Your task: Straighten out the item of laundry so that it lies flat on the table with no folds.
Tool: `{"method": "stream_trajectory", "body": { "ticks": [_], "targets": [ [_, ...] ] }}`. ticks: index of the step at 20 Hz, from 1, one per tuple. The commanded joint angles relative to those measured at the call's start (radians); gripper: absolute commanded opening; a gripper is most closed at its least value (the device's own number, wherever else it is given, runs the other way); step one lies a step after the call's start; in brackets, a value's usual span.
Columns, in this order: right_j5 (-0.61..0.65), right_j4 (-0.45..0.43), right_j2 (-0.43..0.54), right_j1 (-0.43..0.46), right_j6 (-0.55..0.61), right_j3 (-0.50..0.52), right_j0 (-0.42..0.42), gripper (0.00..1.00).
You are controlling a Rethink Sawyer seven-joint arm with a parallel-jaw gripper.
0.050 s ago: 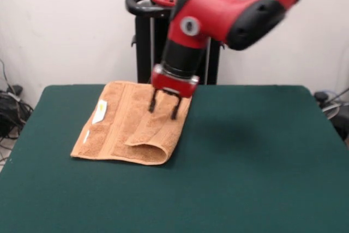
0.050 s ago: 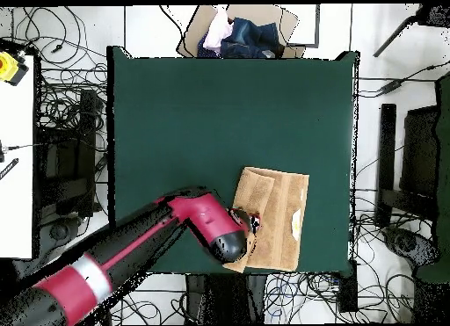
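The item of laundry [image 1: 122, 132] is an orange-tan towel lying at the far left part of the green table [image 1: 245, 162]. Its right side is folded over onto itself, with a rounded fold at the near right corner, and a white tag [image 1: 100, 112] shows near its left edge. My gripper [image 1: 163, 108] is open, pointing down over the folded part near the towel's far edge, with nothing between its fingers. I cannot tell whether the tips touch the cloth. In the overhead view the towel [image 2: 281, 213] lies near the table's [image 2: 193, 120] lower right edge, and the gripper [image 2: 255, 221] is at the towel's left side, mostly hidden by the arm.
An open cardboard box [image 2: 237, 32] with clothes stands beyond the table's top edge in the overhead view. Cables lie on the floor to the left of the table and below it. A white surface [image 2: 13, 147] with a yellow object stands at the left.
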Motion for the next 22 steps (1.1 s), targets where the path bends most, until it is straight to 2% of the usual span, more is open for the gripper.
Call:
{"method": "stream_trajectory", "body": {
  "ticks": [1,3,12,17,22],
  "targets": [
    [0.031,0.076,0.232,-0.049,-0.428,0.043,-0.064,1.00],
    [0.026,0.050,0.229,-0.040,-0.413,0.037,-0.060,1.00],
    [0.042,0.044,0.225,-0.005,-0.405,0.017,-0.052,1.00],
    [0.056,0.079,0.238,-0.019,-0.474,0.030,-0.088,1.00],
    [0.062,0.125,0.249,-0.033,-0.631,0.056,-0.181,1.00]
  ]
}}
